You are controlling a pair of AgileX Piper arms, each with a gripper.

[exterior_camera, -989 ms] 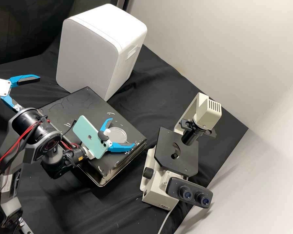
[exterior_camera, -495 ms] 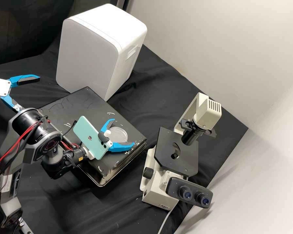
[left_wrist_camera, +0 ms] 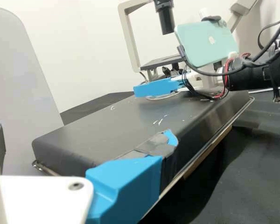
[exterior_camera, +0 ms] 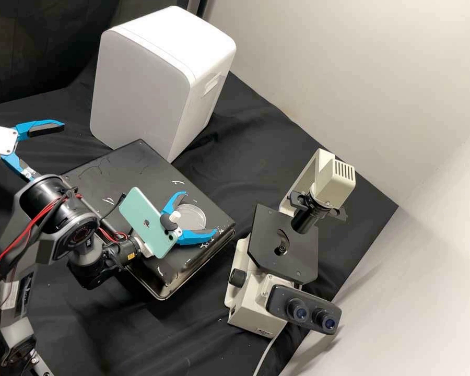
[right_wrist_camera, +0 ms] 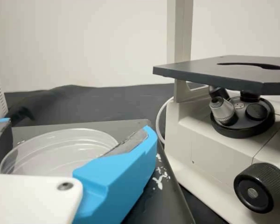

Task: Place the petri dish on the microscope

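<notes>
Right gripper (exterior_camera: 197, 214) is hanging low over the black slab (exterior_camera: 136, 172) in a released state, with its two blue fingers (exterior_camera: 175, 202) standing parted, one on either side of the petri dish (right_wrist_camera: 56, 150). Whether either pad is touching the rim cannot be told. The dish, clear and round, is lying flat on the slab's top, near the end that is facing the microscope (exterior_camera: 250, 297), and it is sitting between the fingers with its base on the slab. A mint-green phone (exterior_camera: 147, 222) is riding on this gripper's wrist, with red wires (exterior_camera: 31, 224) running back along the arm. White flecks are showing across the slab's glossy surface. The slab is resting on the black cloth (exterior_camera: 245, 146) that is covering the bench. The microscope is standing on the same cloth just beside the slab, apart from the dish, with its dark stage (exterior_camera: 292, 250) lying level and its eyepieces (exterior_camera: 310, 313) pointing toward the near edge. A white box (exterior_camera: 156, 73) is standing upright at the slab's far side, close against it. Left gripper (exterior_camera: 16, 143) is hovering at the far left over the cloth, well apart from the dish, with its fingers spread wide and grasping nothing
</notes>
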